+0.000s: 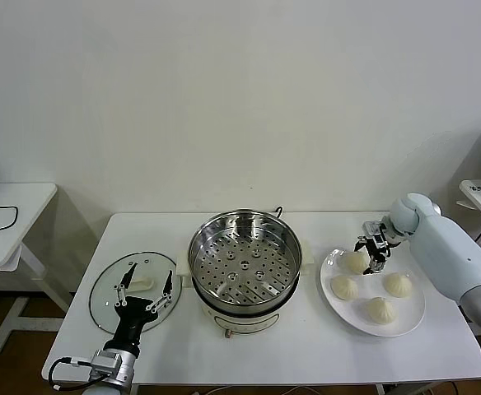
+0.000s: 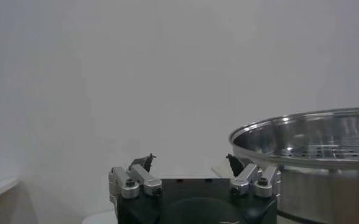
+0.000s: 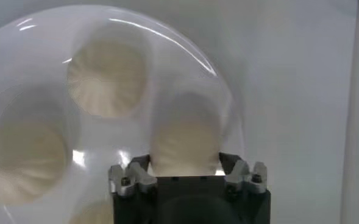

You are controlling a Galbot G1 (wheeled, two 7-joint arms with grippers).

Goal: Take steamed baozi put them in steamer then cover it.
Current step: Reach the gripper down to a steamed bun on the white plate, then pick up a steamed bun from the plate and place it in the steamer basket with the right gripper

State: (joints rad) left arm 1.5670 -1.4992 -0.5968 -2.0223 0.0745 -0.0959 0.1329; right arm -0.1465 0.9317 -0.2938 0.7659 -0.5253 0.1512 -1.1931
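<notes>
So in the head view you're looking at a white bench (image 1: 306, 346) with the steamer (image 1: 245, 265) sitting in the middle, open, its perforated tray showing and nothing lying in it. To the robot's right of it, a white plate (image 1: 412, 321) is carrying all four baozi (image 1: 381, 309). Your right claw (image 1: 375, 255) is reaching down at the far-left bun (image 1: 355, 262) on that plate, fingers sitting on either side of it. Over on the robot's left, the glass lid (image 1: 105, 284) is lying flat on the bench just beside the steamer, and your left claw (image 1: 146, 290) is hovering over it with the fingers spread wide, holding nothing.

Left wrist view: the left claw (image 2: 191, 165) is hanging fully open, both fingertips (image 2: 144, 162) well apart, nothing between them. The steamer (image 2: 313, 146) rim is showing off to one side, with a bit of the tray visible inside.

Right wrist view: the right claw (image 3: 184, 161) is straddling one baozi (image 3: 185, 137), a finger sitting on each side of the bun, but it's not closed around it yet, with the bun sitting on the plate (image 3: 225, 91). Two more buns are resting on the plate farther out, the nearer one (image 3: 109, 76) just past the straddled one, and a sliver of the fourth is peeking out by the claw body.
</notes>
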